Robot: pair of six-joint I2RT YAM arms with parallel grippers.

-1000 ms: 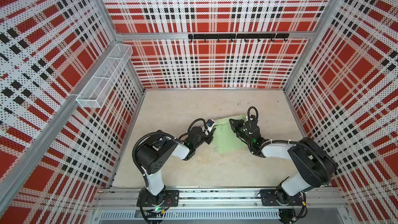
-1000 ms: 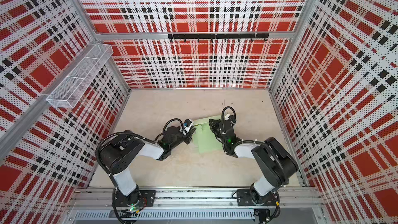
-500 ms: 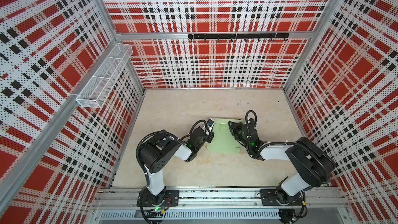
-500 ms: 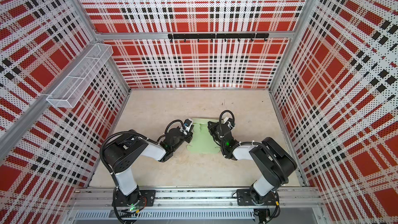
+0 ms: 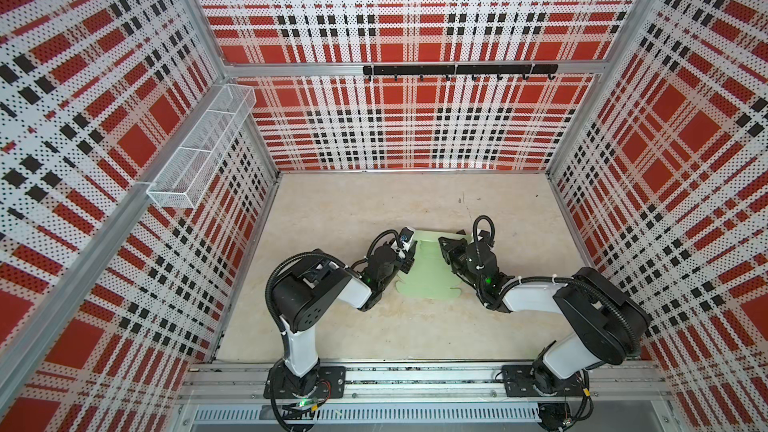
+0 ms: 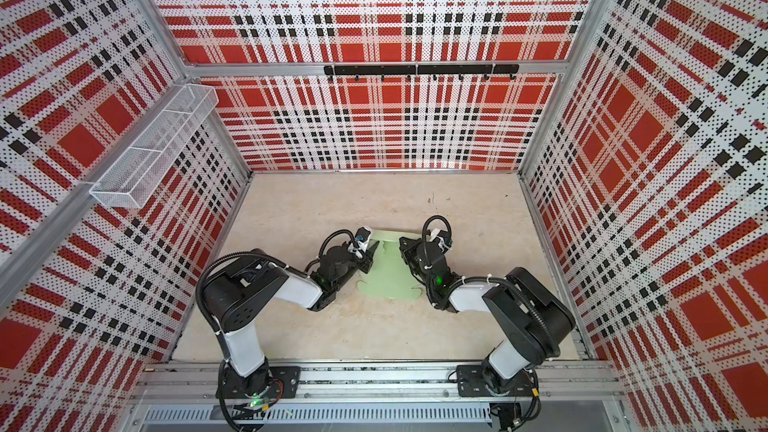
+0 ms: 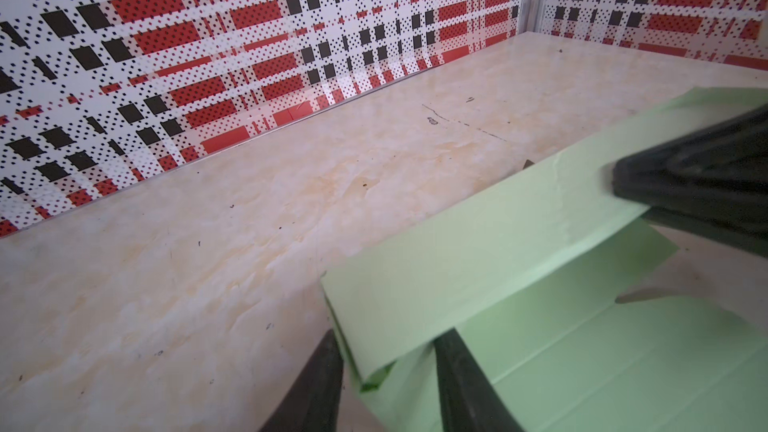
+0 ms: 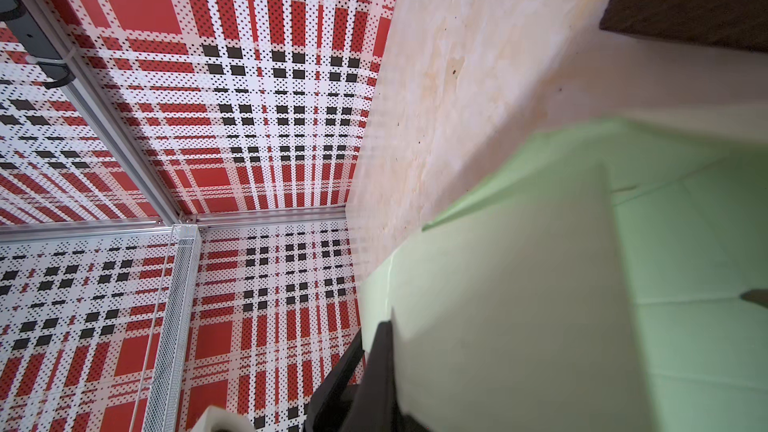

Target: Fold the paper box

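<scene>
paper box [image 8: 519, 305] blurred near lens; left tool [image 7: 388, 336] cut by frame edge

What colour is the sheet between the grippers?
It is a pale mint green thin cardboard sheet; left wrist view shows it best.

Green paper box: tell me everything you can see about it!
The paper box is pale green thin cardboard, a cut sheet with creases and rounded tabs, held up off the table at its flap edge. One flap is folded up off the rest. The right gripper pinches that flap in its jaws; the left gripper, jaws open, straddles its end.
</scene>
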